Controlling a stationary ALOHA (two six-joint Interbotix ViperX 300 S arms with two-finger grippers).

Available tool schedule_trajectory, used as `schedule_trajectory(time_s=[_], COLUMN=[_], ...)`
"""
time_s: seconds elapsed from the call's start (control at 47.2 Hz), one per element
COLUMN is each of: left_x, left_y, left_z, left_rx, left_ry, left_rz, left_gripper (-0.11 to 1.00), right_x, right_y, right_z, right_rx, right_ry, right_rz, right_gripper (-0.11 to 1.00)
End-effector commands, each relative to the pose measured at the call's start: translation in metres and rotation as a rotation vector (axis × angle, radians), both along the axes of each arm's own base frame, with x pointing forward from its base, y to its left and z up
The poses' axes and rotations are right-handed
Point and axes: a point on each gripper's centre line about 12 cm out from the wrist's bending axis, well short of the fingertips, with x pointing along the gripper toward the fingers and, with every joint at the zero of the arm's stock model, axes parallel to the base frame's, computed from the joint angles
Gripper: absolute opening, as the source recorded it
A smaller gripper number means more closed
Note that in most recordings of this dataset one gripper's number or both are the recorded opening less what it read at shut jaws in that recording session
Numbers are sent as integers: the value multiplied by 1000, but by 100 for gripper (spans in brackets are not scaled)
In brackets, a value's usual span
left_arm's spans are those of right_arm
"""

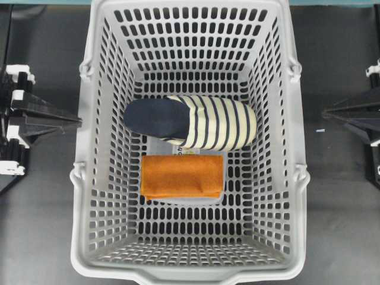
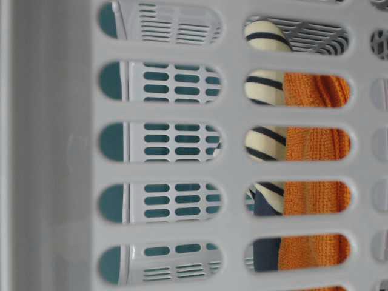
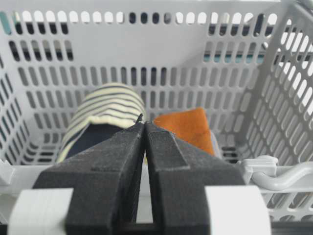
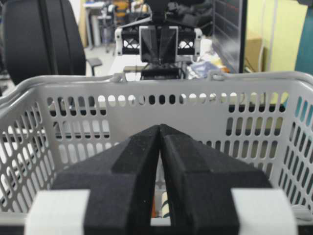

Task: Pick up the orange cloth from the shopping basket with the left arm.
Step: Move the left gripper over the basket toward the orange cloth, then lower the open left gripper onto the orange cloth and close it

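Note:
The orange cloth [image 1: 182,176] lies flat on a pale package in the grey shopping basket [image 1: 83,178], just in front of a navy and cream striped slipper [image 1: 196,122]. It also shows in the left wrist view [image 3: 188,127] and through the wall slots in the table-level view [image 2: 315,145]. My left gripper [image 1: 77,122] is shut and empty, outside the basket's left wall at rim height. In the left wrist view its closed tips [image 3: 144,123] point over the rim toward the slipper [image 3: 105,110] and the cloth. My right gripper [image 1: 325,113] is shut and empty, outside the right wall.
The basket's tall slotted walls [image 3: 146,49] surround the cloth on all sides. Handle hinges sit on the rim [image 1: 295,70]. The slipper lies just beyond the cloth's far edge. A pale flat package [image 1: 184,150] lies under the cloth. The dark table [image 1: 35,225] surrounds the basket.

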Motion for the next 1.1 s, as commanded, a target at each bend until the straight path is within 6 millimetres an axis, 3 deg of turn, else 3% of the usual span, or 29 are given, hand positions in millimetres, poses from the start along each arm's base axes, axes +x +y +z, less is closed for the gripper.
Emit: schedule_trajectory(time_s=[0.0, 0.064, 0.127, 0.254, 0.424, 0.742, 1.081], left_x=[0, 3, 6, 19, 52, 126, 185], left_y=[-2, -2, -2, -2, -10, -35, -46], left_z=[30, 40, 50, 66, 75, 57, 34], left_rx=[10, -3, -13, -28, -21, 22, 28], left_ry=[-43, -9, 39, 172, 367, 733, 895], left_rz=[-14, -12, -11, -7, -27, -76, -72], left_gripper=[6, 1, 0, 0, 0, 0, 0], right_x=[2, 2, 2, 2, 2, -1, -2], right_y=[2, 2, 3, 5, 7, 13, 17], right_z=[5, 2, 0, 0, -2, -2, 0], right_rx=[8, 15, 29, 53, 73, 73, 73], right_ry=[-11, -3, 6, 10, 24, 27, 21], right_rz=[9, 12, 14, 27, 39, 70, 90], right_gripper=[0, 6, 0, -1, -1, -1, -1])
